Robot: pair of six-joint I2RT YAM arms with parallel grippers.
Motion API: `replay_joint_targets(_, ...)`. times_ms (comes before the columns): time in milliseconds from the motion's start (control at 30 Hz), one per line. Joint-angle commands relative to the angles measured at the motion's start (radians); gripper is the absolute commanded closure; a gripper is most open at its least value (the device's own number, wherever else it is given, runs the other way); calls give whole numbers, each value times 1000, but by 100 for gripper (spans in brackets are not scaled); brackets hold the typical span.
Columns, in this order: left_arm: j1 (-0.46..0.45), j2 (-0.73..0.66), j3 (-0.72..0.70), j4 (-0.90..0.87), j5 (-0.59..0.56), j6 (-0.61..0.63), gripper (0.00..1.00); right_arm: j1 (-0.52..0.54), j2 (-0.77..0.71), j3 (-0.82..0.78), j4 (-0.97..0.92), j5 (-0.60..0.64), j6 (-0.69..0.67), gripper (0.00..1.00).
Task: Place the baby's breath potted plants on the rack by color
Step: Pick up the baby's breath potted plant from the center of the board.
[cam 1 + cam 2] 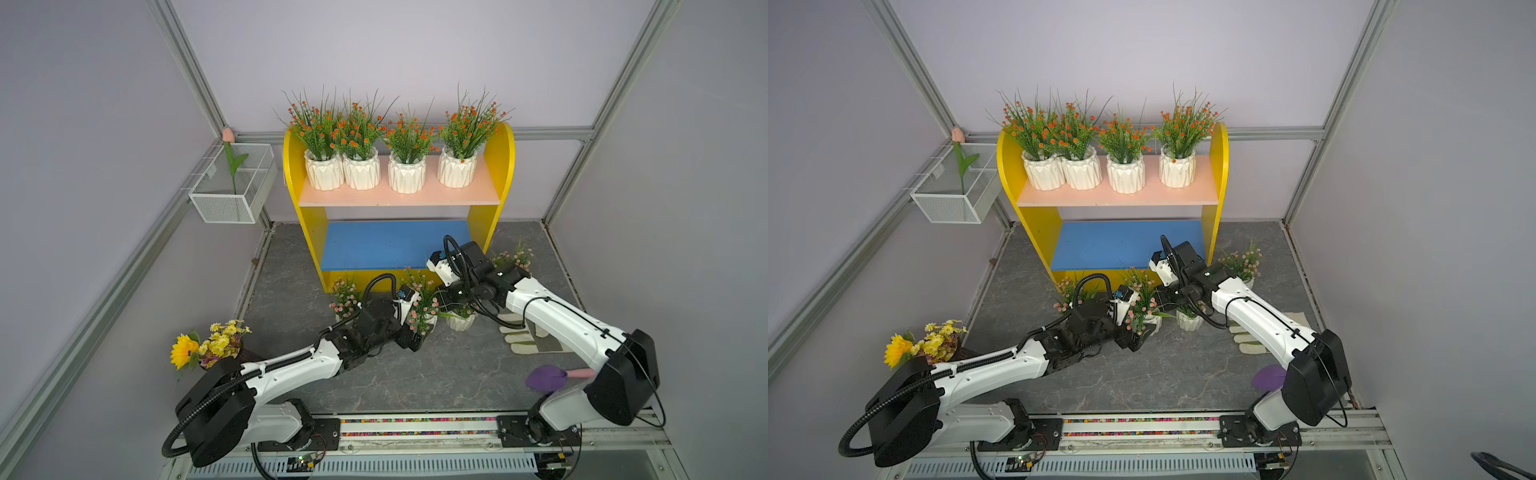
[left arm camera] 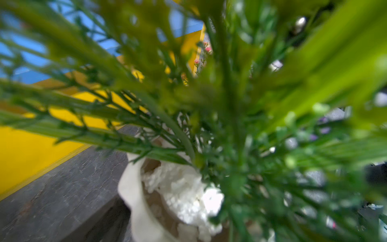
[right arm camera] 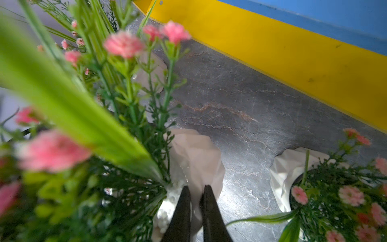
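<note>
Right gripper [image 3: 196, 187] is shut tight, its two black fingers [image 3: 182, 209] pinching the white rim of a pink plant [image 3: 196, 155], one finger inside the pot and one outside. That pot is just in front of the rack [image 1: 498, 166]; whether it rests on the grey table [image 1: 415, 374] or hangs clear, can't tell. The left gripper [image 1: 415, 336] is at the same plant, jaws spread wide on the side away from the rack. Its wrist view is all blurred greenery over a white pot mouth, so whether it touches is anyone's call. Just beside, under the right wrist, stands a second pink plant [image 1: 460, 323] with one long leaf reaching toward the held pot. A third pink plant [image 1: 345, 293] stands by the rack's front left corner, and a fourth pink plant [image 1: 513, 257] beside its right panel. On the peach upper board [image 1: 399, 198], four orange plants [image 1: 409, 137] stand upright in a row, with the blue lower board [image 1: 374, 245] beneath. A work glove [image 1: 523, 336] lies under the right arm, with a purple trowel [image 1: 546, 378] nearer its base. A sunflower bouquet [image 1: 208, 345] sits behind the left arm.
</note>
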Motion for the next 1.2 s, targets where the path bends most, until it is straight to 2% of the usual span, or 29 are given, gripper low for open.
replay_joint_targets(0,-15,17,28,89,119,1,1,26,-11,-4,98,-129,6,91)
replay_joint_targets(267,-17,-18,6,106,173,19,1,26,-16,-30,126,-153,20,91)
replay_joint_targets(400,-17,-61,3,43,135,38,1,22,-23,-40,118,-143,15,91)
replay_joint_targets(600,-17,-111,-18,42,121,49,1,22,-38,-60,152,-193,29,91)
replay_joint_targets(900,-17,-12,38,4,180,47,1,22,-44,-60,162,-199,36,91)
replay_joint_targets(1167,-17,57,59,56,214,35,1,25,-47,-64,175,-222,39,91)
